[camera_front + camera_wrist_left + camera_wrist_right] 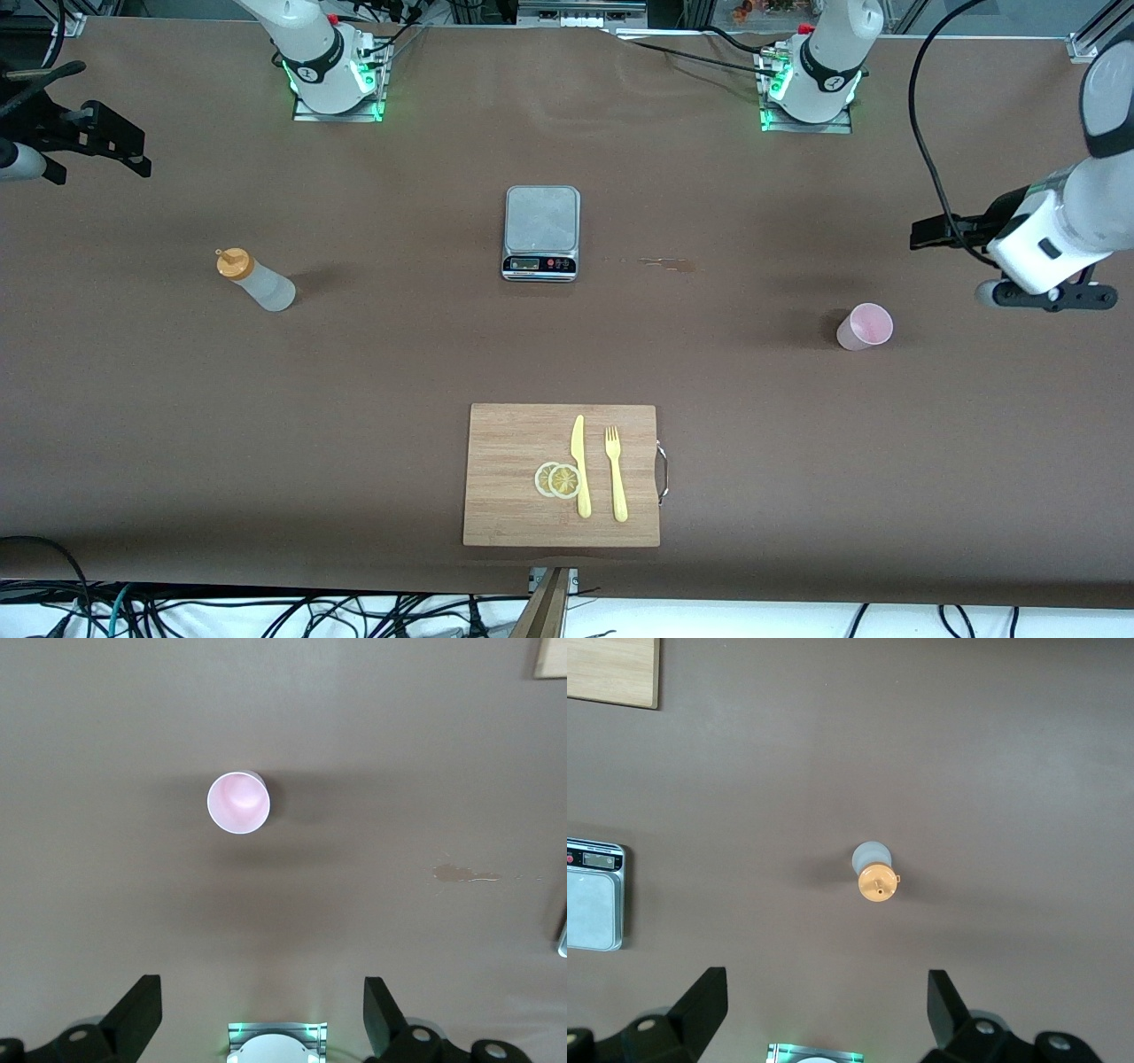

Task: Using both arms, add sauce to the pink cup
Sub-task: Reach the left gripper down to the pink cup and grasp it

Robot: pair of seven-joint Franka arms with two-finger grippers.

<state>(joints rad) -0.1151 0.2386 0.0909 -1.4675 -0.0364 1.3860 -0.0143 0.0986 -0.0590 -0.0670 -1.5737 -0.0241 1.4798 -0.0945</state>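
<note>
Bamboo board point(514, 478) carries no readable writing; left pincer point(263, 1014) and right pincer point(827, 1010) gape wide, empty.

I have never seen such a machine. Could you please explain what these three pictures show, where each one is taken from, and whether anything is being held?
Two white robot arms stand at a brown table. One picture looks down from a high camera facing them; the other two come from cameras on the arms' wrists.

The left gripper hangs open over the pink cup. The right gripper hangs open over the sauce bottle. Neither holds anything.

Between them stands a kitchen scale. Nearer the front camera lies a cutting board with lemon slices, a knife and a fork.
</note>
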